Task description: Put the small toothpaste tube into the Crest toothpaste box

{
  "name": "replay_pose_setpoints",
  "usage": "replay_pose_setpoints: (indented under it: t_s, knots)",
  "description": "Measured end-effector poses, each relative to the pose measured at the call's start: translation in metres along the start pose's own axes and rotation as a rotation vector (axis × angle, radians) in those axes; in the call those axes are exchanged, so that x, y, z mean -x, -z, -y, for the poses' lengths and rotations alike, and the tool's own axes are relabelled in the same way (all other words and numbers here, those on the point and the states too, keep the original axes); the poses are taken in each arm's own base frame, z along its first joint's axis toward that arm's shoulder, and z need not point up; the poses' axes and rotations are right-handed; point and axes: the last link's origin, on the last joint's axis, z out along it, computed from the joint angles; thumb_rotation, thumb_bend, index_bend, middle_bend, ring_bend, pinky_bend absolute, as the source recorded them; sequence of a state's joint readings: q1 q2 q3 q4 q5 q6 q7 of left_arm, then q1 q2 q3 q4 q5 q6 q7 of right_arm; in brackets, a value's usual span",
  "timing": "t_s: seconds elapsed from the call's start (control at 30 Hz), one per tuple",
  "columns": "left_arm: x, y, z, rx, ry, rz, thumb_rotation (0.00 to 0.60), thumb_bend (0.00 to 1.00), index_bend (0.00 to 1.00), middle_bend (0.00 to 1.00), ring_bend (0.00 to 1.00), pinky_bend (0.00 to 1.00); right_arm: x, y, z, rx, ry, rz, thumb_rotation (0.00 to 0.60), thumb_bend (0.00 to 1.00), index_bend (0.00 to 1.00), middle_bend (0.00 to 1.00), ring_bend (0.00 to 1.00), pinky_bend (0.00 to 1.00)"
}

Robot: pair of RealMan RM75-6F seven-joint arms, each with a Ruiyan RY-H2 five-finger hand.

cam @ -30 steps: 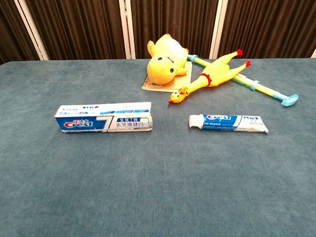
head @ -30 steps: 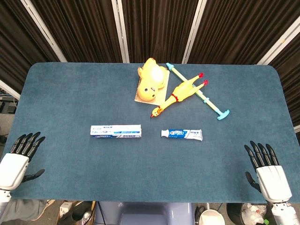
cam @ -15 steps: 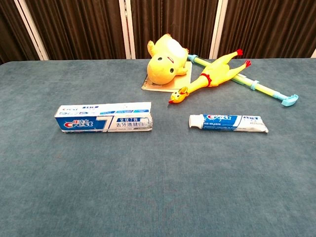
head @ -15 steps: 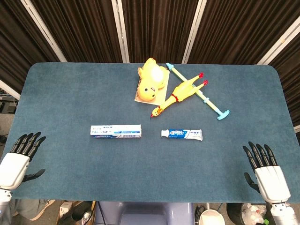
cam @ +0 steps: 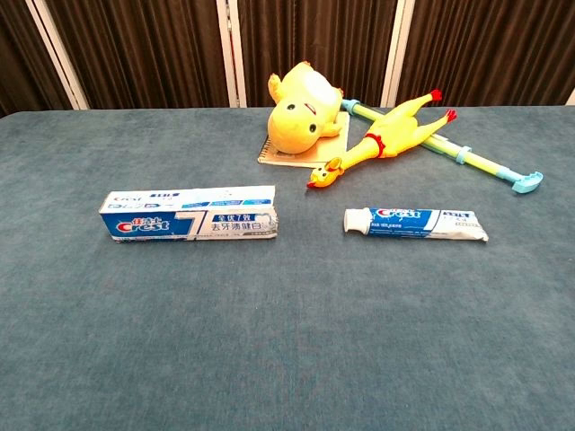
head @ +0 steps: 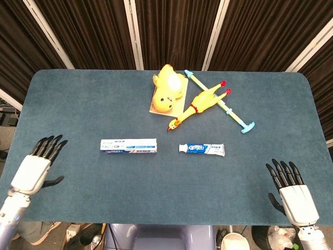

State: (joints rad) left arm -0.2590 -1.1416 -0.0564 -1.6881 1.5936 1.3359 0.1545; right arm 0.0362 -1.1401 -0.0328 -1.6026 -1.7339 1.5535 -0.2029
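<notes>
Near the frame's middle lies my small white-and-blue toothpaste tube [head: 202,149], flat beside the long Crest box [head: 128,146]; my left hand [head: 36,169] and right hand [head: 292,194] hold nothing, fingers apart.

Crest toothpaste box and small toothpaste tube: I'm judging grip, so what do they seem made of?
Blue-and-white Crest toothpaste box: looks like printed cardboard with a slight sheen, given its sharp folded edges and flat faces. Small white-and-blue toothpaste tube: probably soft glossy plastic or laminate, with a flattened crimped tail and a white cap.

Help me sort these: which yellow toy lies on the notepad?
The plush duck lies on the notepad; the rubber chicken lies across the blue stick instead.
</notes>
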Motion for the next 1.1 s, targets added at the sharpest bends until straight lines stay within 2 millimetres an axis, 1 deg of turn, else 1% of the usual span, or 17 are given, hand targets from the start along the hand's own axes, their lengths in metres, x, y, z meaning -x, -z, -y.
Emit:
replay_pose_setpoints:
  t_s: [0.07,0.2,0.3,0.4,0.6,0.73,0.8,0.93,1.1]
  knots:
    - [0.001,-0.014,-0.008,0.009,-0.008,0.015,0.600,0.14,0.00,0.02,0.02,0.10,0.000,0.000,0.000,-0.001,0.000,0.002,0.600,0.34,0.00,0.00,0.00,0.00]
    - [0.008,-0.048,-0.027,0.026,-0.034,0.056,0.600,0.14,0.00,0.06,0.07,0.16,0.000,0.000,-0.001,0.003,-0.004,0.004,0.600,0.34,0.00,0.00,0.00,0.00]
    - [0.015,-0.067,-0.039,0.023,-0.033,0.086,0.600,0.14,0.03,0.10,0.11,0.20,0.000,0.000,-0.001,0.005,-0.008,0.003,0.600,0.34,0.00,0.00,0.00,0.00]
    - [0.023,-0.081,-0.050,0.016,-0.016,0.119,0.600,0.15,0.05,0.13,0.14,0.23,0.000,0.000,-0.001,0.009,-0.013,0.004,0.600,0.34,0.00,0.00,0.00,0.00]
    - [0.043,-0.107,-0.075,0.017,-0.004,0.168,0.600,0.17,0.06,0.14,0.15,0.23,0.000,0.000,-0.002,0.015,-0.023,0.006,0.600,0.34,0.00,0.00,0.00,0.00]
    - [0.053,-0.123,-0.089,0.014,-0.012,0.182,0.600,0.17,0.07,0.14,0.15,0.23,0.000,0.000,-0.002,0.016,-0.029,0.006,0.600,0.34,0.00,0.00,0.00,0.00]
    - [0.056,-0.130,-0.095,0.010,-0.014,0.182,0.600,0.17,0.07,0.16,0.17,0.24,-0.001,0.001,-0.001,0.016,-0.032,0.005,0.600,0.34,0.00,0.00,0.00,0.00]
    - [0.061,-0.141,-0.104,-0.008,0.004,0.188,0.600,0.19,0.09,0.20,0.21,0.28,-0.001,0.001,-0.002,0.020,-0.037,0.005,0.600,0.34,0.00,0.00,0.00,0.00]
    - [0.067,-0.153,-0.112,-0.028,-0.002,0.194,0.600,0.21,0.13,0.25,0.25,0.30,-0.002,0.000,-0.003,0.026,-0.049,0.004,0.600,0.34,0.00,0.00,0.00,0.00]
